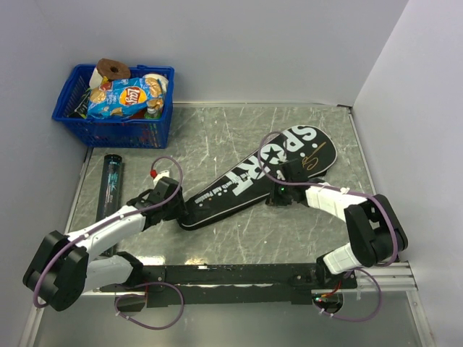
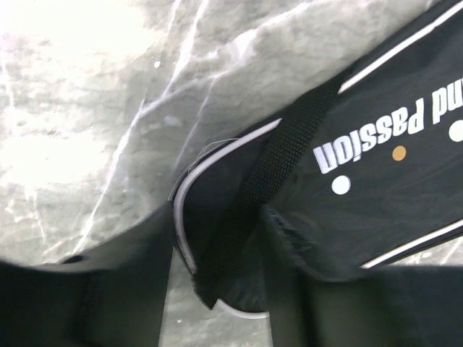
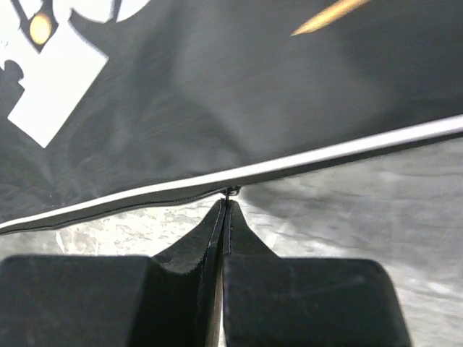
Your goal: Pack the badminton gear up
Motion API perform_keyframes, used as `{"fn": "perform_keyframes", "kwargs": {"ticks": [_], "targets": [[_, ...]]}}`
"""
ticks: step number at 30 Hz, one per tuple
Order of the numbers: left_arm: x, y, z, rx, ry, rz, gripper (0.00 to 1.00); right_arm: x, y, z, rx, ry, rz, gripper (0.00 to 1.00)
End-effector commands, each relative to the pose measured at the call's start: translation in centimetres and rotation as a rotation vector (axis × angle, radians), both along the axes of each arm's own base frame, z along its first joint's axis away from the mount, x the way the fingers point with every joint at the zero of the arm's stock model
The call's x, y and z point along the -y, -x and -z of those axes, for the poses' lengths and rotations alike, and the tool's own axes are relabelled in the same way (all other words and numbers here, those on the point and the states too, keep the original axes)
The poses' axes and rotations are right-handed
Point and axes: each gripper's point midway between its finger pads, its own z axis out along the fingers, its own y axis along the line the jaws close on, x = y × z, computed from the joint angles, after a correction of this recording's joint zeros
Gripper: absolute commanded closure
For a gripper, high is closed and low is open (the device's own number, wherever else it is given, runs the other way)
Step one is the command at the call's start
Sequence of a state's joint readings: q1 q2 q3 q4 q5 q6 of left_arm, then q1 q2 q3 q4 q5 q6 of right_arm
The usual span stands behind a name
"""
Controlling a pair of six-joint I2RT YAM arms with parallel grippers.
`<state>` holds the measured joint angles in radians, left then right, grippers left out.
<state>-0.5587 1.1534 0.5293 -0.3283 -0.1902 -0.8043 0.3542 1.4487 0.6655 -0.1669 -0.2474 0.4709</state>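
Observation:
The black racket-shaped bag, lettered SPORT, lies diagonally across the table with its wide end at the far right. My left gripper is at its narrow near-left end. In the left wrist view my gripper is closing on that end, over the woven black strap. My right gripper is at the bag's near edge. In the right wrist view it is shut on the small zipper pull under the white piping. The long dark tube lies at the left. No rackets are in view.
A blue plastic basket holding a crisp packet and other items stands at the far left corner. Grey walls close in the table at the back and on both sides. A black rail carries the arm bases at the near edge.

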Motion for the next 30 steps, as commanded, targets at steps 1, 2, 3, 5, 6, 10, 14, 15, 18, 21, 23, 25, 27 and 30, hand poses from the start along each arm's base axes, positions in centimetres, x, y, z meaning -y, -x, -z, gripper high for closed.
{"fn": "perform_keyframes", "kwargs": {"ticks": [1,2,3,5,6,10,14,15,18,21,23,25,27,30], "targets": [[2.1,0.6,0.4,-0.008,0.078,0.07,0.58,-3.7,0.7,-0.3,0.013,0.021,-0.082,1.0],[2.1,0.6,0.4,-0.008,0.078,0.073,0.61,-4.3,0.9,-0.3,0.014,0.028,-0.087,1.0],[2.2,0.8,0.5,-0.01,0.077,0.08,0.62,-5.2,0.8,-0.7,0.021,0.023,-0.099,1.0],[2.2,0.9,0.4,-0.006,0.079,0.082,0.65,-7.4,1.9,-0.8,0.006,0.006,-0.144,1.0],[2.3,1.1,0.4,-0.007,0.084,0.085,0.66,-8.3,2.0,-1.1,0.007,-0.009,-0.158,1.0],[2.7,1.5,-0.1,0.014,0.12,0.092,0.7,-13.2,4.3,-1.5,-0.018,-0.066,-0.254,1.0],[3.1,1.8,-0.2,0.021,0.143,0.106,0.71,-18.8,7.6,-2.1,-0.068,-0.149,-0.364,1.0],[3.3,1.8,-0.3,0.023,0.154,0.112,0.72,-20.6,8.7,-2.7,-0.073,-0.176,-0.405,1.0],[4.1,2.1,-0.6,0.027,0.178,0.139,0.73,-24.3,10.7,-3.1,-0.089,-0.232,-0.469,1.0],[4.4,2.3,-0.8,0.031,0.188,0.159,0.73,-27.2,12.1,-3.5,-0.111,-0.282,-0.514,1.0],[4.7,2.4,-1.0,0.033,0.198,0.169,0.74,-29.0,13.2,-3.5,-0.128,-0.295,-0.556,1.0],[4.9,2.7,-1.2,0.036,0.211,0.182,0.76,-29.4,14.1,-2.8,-0.157,-0.289,-0.564,1.0],[5.0,3.0,-1.3,0.044,0.22,0.189,0.81,-29.6,14.1,-2.6,-0.154,-0.314,-0.56,1.0],[5.6,4.4,-1.5,0.045,0.266,0.213,0.92,-29.1,14.5,-2.1,-0.162,-0.323,-0.545,1.0]]}}
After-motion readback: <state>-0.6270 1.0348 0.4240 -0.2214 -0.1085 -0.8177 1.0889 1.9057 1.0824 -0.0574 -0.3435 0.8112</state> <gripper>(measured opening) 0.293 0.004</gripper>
